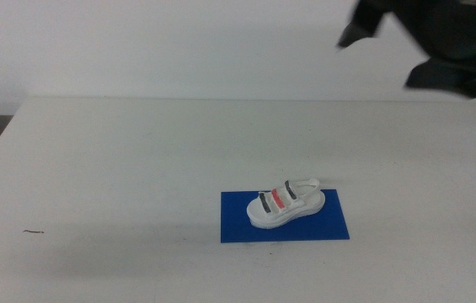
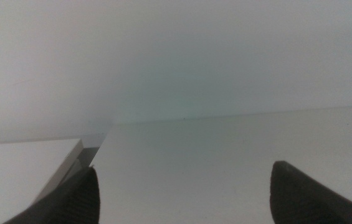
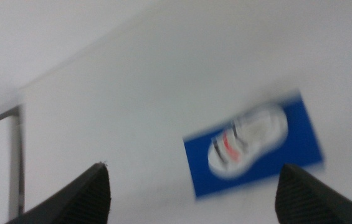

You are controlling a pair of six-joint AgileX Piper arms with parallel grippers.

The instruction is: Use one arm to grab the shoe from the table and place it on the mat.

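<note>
Middle view: shoe rests flat on mat, within its edges, so placement appears complete. Right gripper is high and well clear, jaws spread, empty. Left gripper waits at the table's near-left edge, jaws apart.

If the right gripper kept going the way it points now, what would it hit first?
Probably bare table: the right gripper, jaws open, aims just beside the mat and shoe. Blur leaves depth unclear.
</note>
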